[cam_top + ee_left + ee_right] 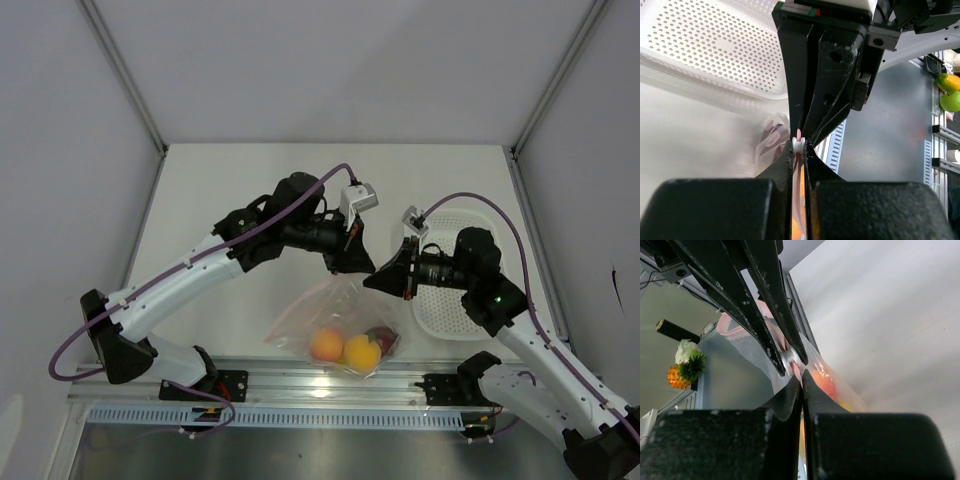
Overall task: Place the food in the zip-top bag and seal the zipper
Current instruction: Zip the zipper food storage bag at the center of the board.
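Step in hand, by my reading: zipper closure, as loading looks done. The zip-top bag is held up by its top edge over the near edge of the bench, approx. mid-width. The food sits bunched in its lower end: orange, yellow and dark red pcs are visible, a 4th can't be confirmed. Whether that end rests on the bench or hangs free can't be told. L gripper has its jaws pressed together on the bag's top edge, pinching the zipper. R gripper does likewise, jaws pinched on the same edge, tip to tip w/ the L one. A small white piece sits at the pinch point; whether it's a slider is unclear. The white basket lies by the right edge of the bench, apart from the bag. To do the step well: hold one gripper as anchor and draw the other along the strip w/ light, steady clamp pressure, strip taut and level. Avoid lifting, since the food's weight could pull the film out of the pinch. Check that the full width is mated before release; the sealed length isn't visible at present.
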### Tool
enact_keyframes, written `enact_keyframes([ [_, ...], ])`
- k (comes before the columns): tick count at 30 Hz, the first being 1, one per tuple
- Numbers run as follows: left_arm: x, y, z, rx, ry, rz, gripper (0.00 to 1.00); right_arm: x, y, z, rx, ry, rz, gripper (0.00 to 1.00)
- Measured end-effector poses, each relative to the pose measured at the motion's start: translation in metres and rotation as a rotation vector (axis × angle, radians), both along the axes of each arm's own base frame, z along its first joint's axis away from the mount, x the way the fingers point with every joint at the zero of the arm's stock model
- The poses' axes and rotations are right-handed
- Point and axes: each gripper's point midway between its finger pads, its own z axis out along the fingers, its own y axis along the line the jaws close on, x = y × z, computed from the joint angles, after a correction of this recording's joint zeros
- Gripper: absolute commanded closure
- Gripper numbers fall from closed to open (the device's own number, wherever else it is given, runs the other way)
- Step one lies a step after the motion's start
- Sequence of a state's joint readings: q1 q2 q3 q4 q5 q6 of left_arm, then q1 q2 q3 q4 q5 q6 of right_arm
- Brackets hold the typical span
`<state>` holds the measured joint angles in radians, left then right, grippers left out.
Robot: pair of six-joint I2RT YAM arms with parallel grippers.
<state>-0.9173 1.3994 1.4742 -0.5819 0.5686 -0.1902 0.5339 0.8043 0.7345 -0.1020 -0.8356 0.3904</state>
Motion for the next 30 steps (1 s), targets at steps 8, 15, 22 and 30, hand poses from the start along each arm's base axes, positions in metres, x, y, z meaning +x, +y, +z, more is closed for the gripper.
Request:
enact_keyframes([
  [8,0.002,0.01,-0.002,-0.006,-0.02,0.025,0.99,0.001,-0.009,0.005,0.031,0.001,-0.075,1.0],
  [15,0.001,0.016,-0.005,-0.001,-0.02,0.033,0.99,0.01,-0.016,0.011,0.051,0.009,-0.15,1.0],
  [22,-0.006,0.024,-0.005,0.004,-0.008,0.024,0.99,0.004,-0.007,0.008,0.058,0.031,-0.036,0.81],
  [30,-0.015,0.025,-0.005,0.002,0.022,-0.016,1.0,-0.009,0.002,-0.003,0.026,0.039,0.115,0.6],
])
